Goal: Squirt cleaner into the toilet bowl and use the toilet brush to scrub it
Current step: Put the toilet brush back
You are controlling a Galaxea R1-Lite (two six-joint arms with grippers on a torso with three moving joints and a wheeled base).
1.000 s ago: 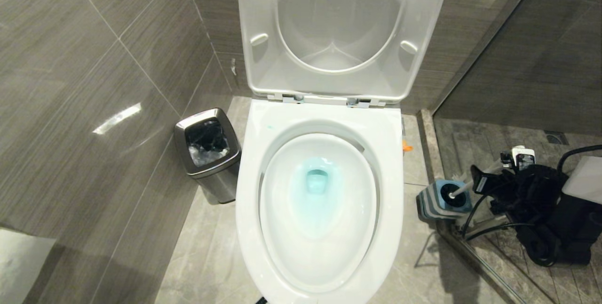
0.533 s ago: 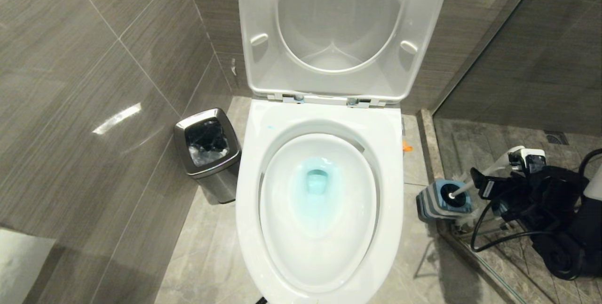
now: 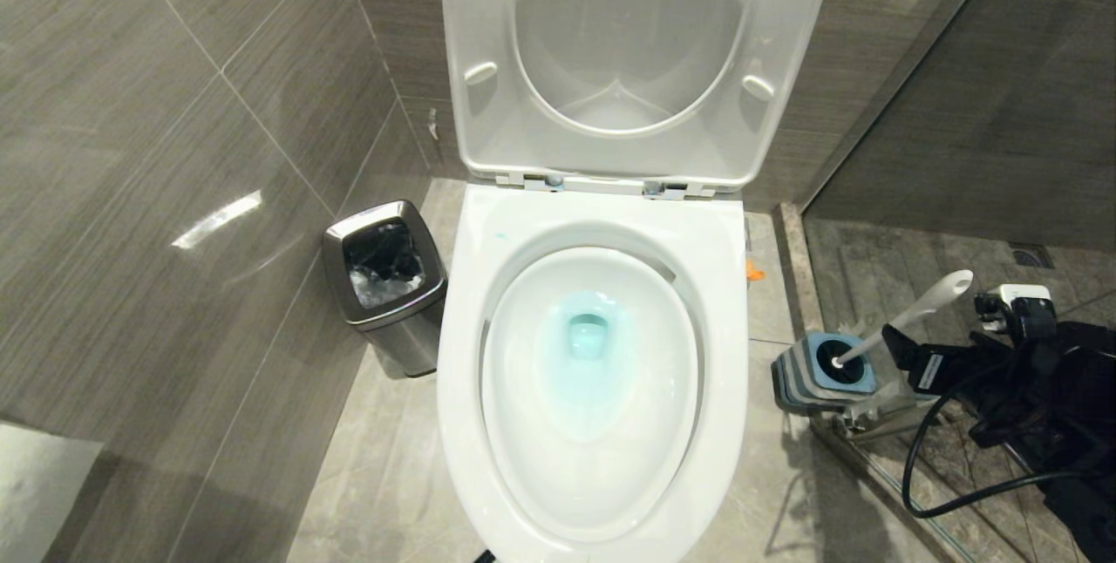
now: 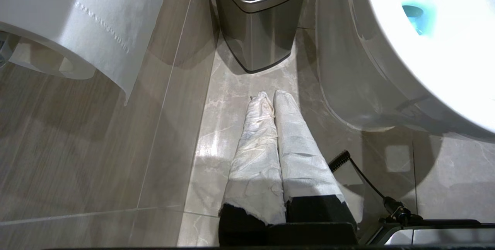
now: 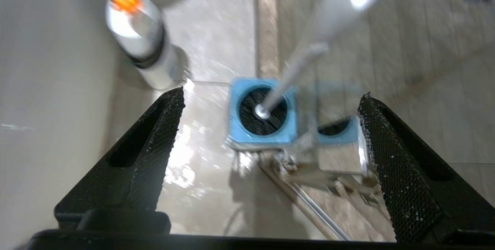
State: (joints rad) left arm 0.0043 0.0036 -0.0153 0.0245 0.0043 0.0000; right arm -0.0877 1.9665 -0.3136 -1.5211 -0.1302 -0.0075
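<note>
The head camera looks steeply down on the toilet bowl (image 3: 593, 389) at frame centre. The left wrist camera hangs low, sharing bowl and steel bin (image 4: 259, 17). The right wrist camera looks closely down on the brush holder (image 5: 263, 112), lower right in the head view.

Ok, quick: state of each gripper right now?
Left gripper: closed, holding nothing, parked beside the toilet bowl.
Right gripper: open, empty, above the toilet brush.

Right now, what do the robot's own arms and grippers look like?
The right gripper has two black wedge-shaped fingers with dotted, textured pads. Its black arm trails a looping black cable. The left gripper has long fingers wrapped in white paper-like covering over black bases.
</note>
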